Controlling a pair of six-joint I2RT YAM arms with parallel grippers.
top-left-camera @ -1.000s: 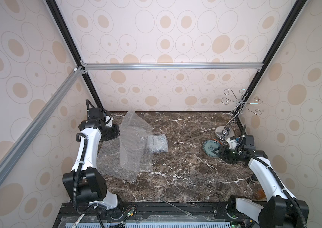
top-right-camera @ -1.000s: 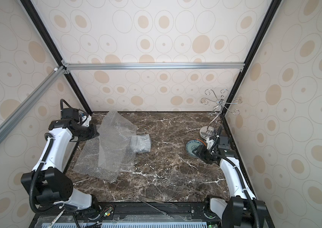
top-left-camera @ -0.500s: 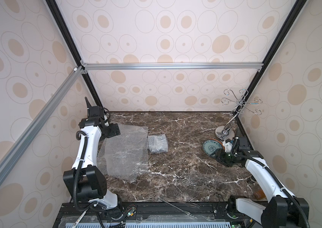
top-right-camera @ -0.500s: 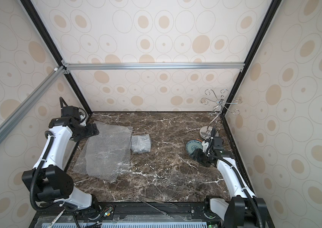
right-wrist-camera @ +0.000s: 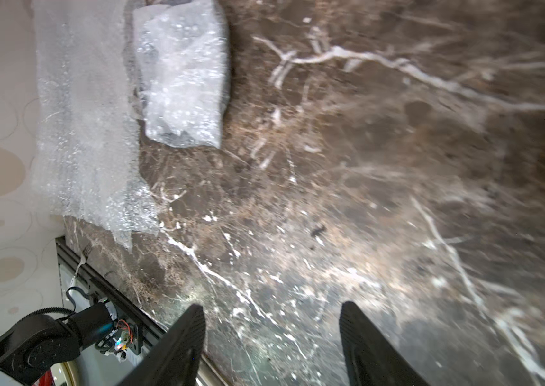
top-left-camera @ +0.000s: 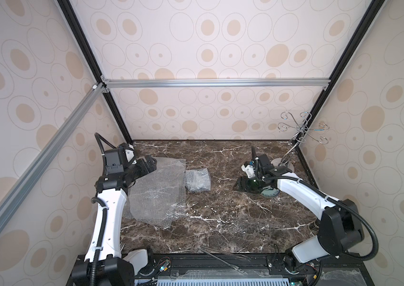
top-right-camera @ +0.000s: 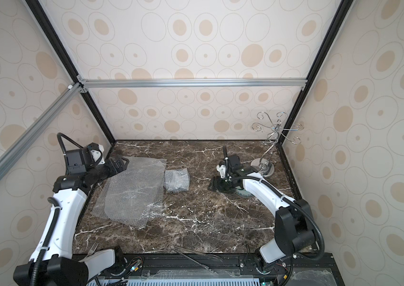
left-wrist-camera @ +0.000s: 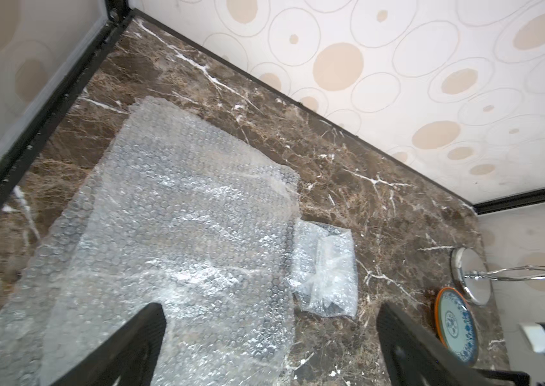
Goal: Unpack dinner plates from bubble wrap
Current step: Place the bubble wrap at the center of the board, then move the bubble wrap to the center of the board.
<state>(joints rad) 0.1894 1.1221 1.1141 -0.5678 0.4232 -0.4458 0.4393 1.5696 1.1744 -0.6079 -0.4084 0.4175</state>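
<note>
Left gripper (top-left-camera: 149,163) hangs wide open, empty, over flat bubble wrap sheets (top-left-camera: 157,193) at left side of marble table (top-left-camera: 220,218). Right gripper (top-left-camera: 240,186), jaws apart with nothing between them, hovers low beside unwrapped plates (left-wrist-camera: 454,327) stacked near wire stand base (left-wrist-camera: 468,270). One wrapped parcel (top-left-camera: 198,182) lies mid-table against sheet edge, whitish and clear, plate colour unclear. Parcel probably light; wrap soft, slippery; contents rigid, breakable. Best hold: pinch loose flap at parcel's edge, not plate through film.

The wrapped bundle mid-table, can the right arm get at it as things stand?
Probably yes: the right gripper is open and empty, and only bare table lies between it and the bundle.
</note>
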